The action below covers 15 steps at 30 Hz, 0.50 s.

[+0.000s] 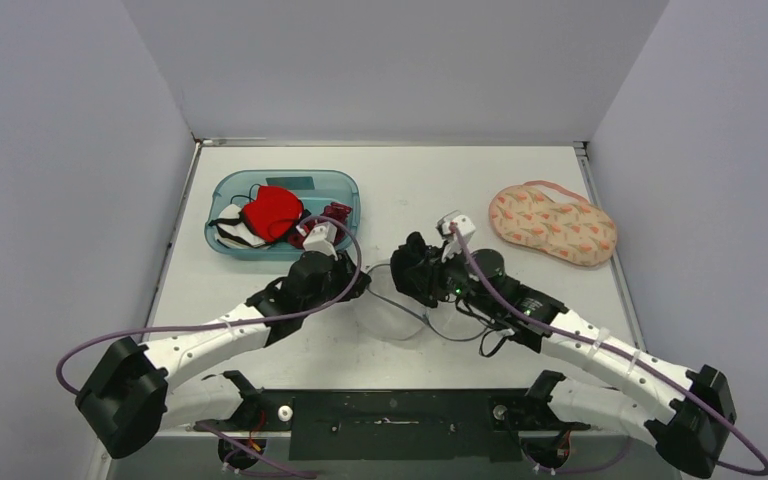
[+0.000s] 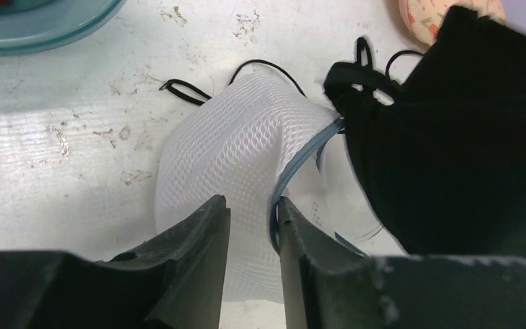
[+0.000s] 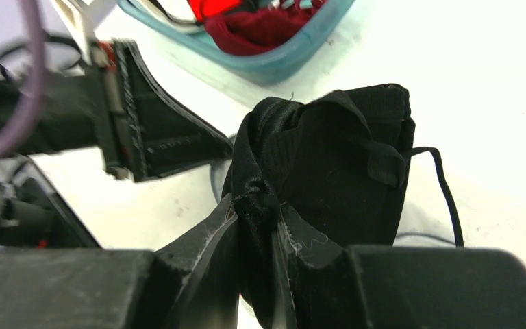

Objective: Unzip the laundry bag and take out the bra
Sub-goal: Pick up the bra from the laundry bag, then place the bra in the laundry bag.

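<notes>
The white mesh laundry bag point(image 1: 400, 312) stands puffed up on the table between the two arms, its blue-grey zipper edge point(image 2: 301, 161) gaping. My left gripper point(image 2: 253, 202) stands at the bag's left edge, jaws slightly open, with mesh showing in the gap and the zipper edge touching the right finger point(image 2: 294, 240). The black bra point(image 3: 329, 157) is bunched up and lifted just right of the bag's mouth, straps point(image 2: 366, 65) trailing. My right gripper point(image 3: 255, 205) is shut on a fold of it. In the top view, the bra point(image 1: 418, 268) hangs at the right gripper point(image 1: 432, 278).
A teal bin point(image 1: 345, 190) with red, white and dark garments sits at the back left, close to my left wrist. A peach patterned padded piece point(image 1: 552, 222) lies at the back right. Walls enclose the table on three sides.
</notes>
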Each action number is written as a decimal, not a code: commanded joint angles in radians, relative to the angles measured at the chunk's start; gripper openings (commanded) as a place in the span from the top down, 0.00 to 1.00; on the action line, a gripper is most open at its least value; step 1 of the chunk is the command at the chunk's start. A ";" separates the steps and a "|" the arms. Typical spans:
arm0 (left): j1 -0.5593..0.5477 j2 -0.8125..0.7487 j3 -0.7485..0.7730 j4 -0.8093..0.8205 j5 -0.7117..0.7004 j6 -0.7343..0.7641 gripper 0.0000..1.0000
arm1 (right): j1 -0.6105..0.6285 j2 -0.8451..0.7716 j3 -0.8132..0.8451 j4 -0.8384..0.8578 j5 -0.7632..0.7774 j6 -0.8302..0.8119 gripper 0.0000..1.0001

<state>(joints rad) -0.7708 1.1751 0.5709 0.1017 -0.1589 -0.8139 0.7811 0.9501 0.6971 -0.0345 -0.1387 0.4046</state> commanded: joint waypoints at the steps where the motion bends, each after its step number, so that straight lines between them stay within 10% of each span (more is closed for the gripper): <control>1: 0.002 -0.084 0.005 -0.059 -0.015 0.002 0.65 | 0.183 0.049 0.018 -0.034 0.406 -0.093 0.95; 15: 0.005 -0.303 -0.077 -0.178 -0.003 -0.050 0.48 | 0.524 0.319 0.014 0.065 0.816 -0.114 0.95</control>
<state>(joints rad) -0.7704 0.9493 0.5159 -0.0654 -0.1604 -0.8364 1.2732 1.2415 0.6983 -0.0875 0.5766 0.3016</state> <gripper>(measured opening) 0.504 0.174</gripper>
